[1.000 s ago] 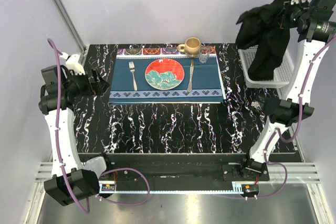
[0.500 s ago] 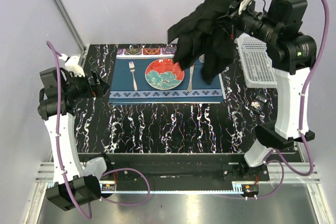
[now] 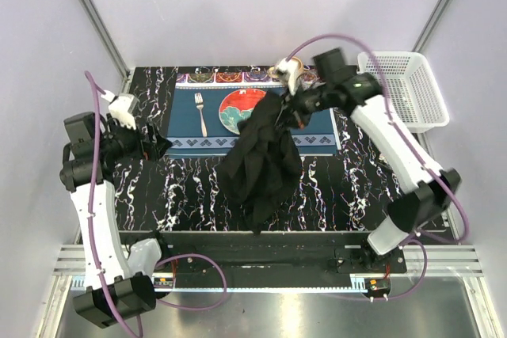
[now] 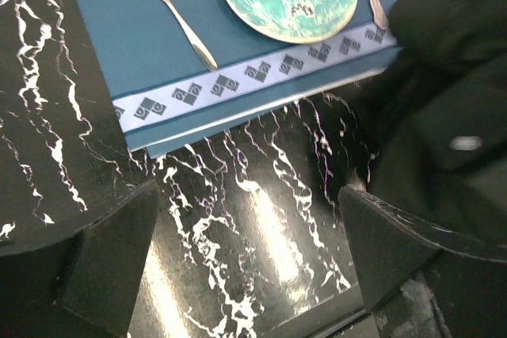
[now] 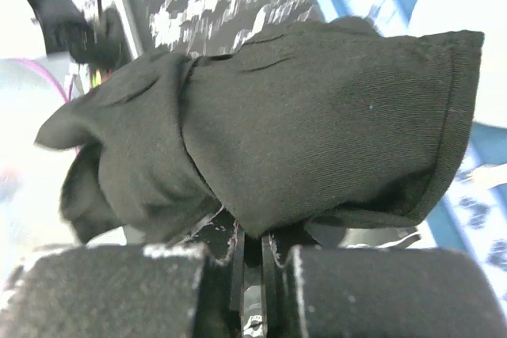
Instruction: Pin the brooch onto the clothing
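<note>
Black shirt (image 3: 261, 165) held bunched in my right gripper (image 3: 295, 105), above the middle of the blue placemat's (image 3: 190, 120) near edge.

My right fingers are closed tight on a fold of matt black, crumpled cloth. The shirt hangs as one long bundle. Its long axis runs from the placemat's right half toward the near table edge, with its lower end over the marbled tabletop (image 3: 341, 187) nearward of the placemat. My left gripper (image 3: 156, 145) is spread wide, holding nothing, off the placemat's near left corner and apart from the shirt.
</note>
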Tool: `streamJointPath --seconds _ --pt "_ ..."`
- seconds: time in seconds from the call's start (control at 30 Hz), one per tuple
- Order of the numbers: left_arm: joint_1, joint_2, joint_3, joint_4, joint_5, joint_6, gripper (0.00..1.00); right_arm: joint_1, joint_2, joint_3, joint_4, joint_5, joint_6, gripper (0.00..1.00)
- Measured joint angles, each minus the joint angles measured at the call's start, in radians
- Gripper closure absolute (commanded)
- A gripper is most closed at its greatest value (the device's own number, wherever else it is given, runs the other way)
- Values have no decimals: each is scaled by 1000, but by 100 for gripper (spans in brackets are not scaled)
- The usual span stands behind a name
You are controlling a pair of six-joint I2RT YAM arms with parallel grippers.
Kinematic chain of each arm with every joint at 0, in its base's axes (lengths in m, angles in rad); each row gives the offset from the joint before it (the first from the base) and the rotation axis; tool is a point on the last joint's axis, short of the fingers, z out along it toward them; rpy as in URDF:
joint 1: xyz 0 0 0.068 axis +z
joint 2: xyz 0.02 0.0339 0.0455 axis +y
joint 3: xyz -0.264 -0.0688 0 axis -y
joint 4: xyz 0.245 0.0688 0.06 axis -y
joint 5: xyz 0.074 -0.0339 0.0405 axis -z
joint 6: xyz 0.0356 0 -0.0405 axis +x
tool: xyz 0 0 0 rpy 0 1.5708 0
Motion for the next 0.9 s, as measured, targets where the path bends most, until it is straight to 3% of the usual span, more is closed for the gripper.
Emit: streamJointPath --seconds 0.2,0.37,0.47,0.57,0.7,0.9 --pt "-2 -85 -98 -84 92 244 1 80 124 -237 -32 -26 -82 73" --pt "-36 -131 -161 -197 98 493 1 145 129 -288 -32 -28 -93 38" --pt "-76 -137 -185 -236 94 575 1 180 127 -288 -16 -32 -74 29" --pt "-119 -142 -207 -269 90 642 1 184 117 -288 -4 -8 -40 1" --pt "-198 -150 -238 -277 86 708 1 136 68 -298 6 47 -16 0" --pt "-363 -110 -282 -201 34 713 1 -69 -61 -379 20 93 20 0"
